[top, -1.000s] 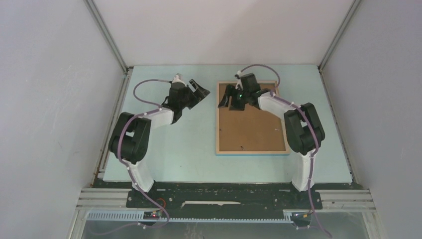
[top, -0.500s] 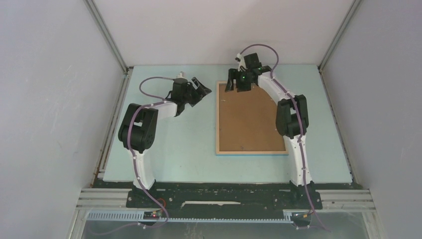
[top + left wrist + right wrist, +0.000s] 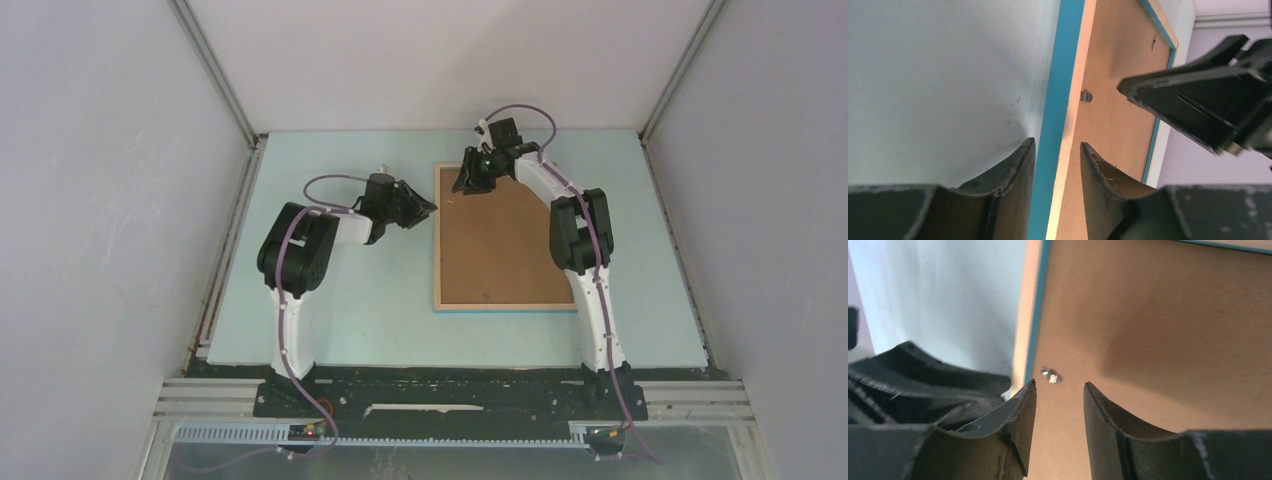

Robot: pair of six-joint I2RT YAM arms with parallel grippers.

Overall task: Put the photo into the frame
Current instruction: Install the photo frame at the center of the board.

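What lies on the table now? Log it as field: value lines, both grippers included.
frame: flat on the table, wooden back up
backing board: seated in the frame
photo: not in view
left gripper: straddles the frame's left rail; grip unclear
right gripper: open, over the backing board's far left corner, near a metal tab

frame (image 3: 505, 303) front hidden — face down, clip (image 3: 1051, 376) blurred

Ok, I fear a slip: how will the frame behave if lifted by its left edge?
Probably stiff: the frame has a wooden rim and flat backing board. Likely light, being thin. Held by one edge between the left fingers, it may pivot and sag toward the table.
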